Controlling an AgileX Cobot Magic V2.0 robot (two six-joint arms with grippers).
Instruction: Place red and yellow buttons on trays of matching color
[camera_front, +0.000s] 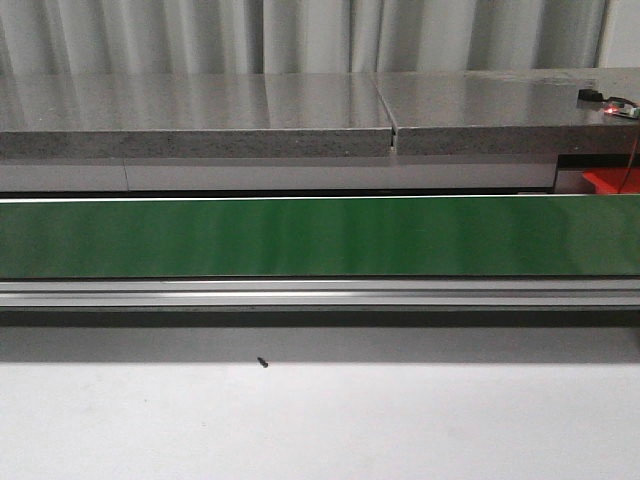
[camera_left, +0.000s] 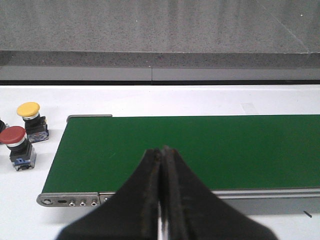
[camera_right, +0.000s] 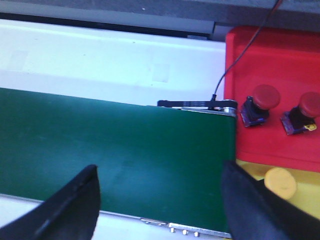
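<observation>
In the left wrist view a yellow button (camera_left: 29, 111) and a red button (camera_left: 13, 136) stand on the white table just off the end of the green belt (camera_left: 200, 150). My left gripper (camera_left: 163, 150) is shut with nothing in it, over the belt's near edge. In the right wrist view two red buttons (camera_right: 264, 97) (camera_right: 309, 105) sit on the red tray (camera_right: 270, 55), and a yellow button (camera_right: 280, 183) lies on the yellow tray (camera_right: 305, 200). My right gripper (camera_right: 160, 172) is open and empty above the belt's end (camera_right: 150, 145). Neither gripper shows in the front view.
The green conveyor belt (camera_front: 320, 235) runs across the front view with a grey stone ledge (camera_front: 200, 115) behind it. A corner of the red tray (camera_front: 612, 180) shows at far right. A black cable (camera_right: 240, 50) runs over the red tray to the belt's end.
</observation>
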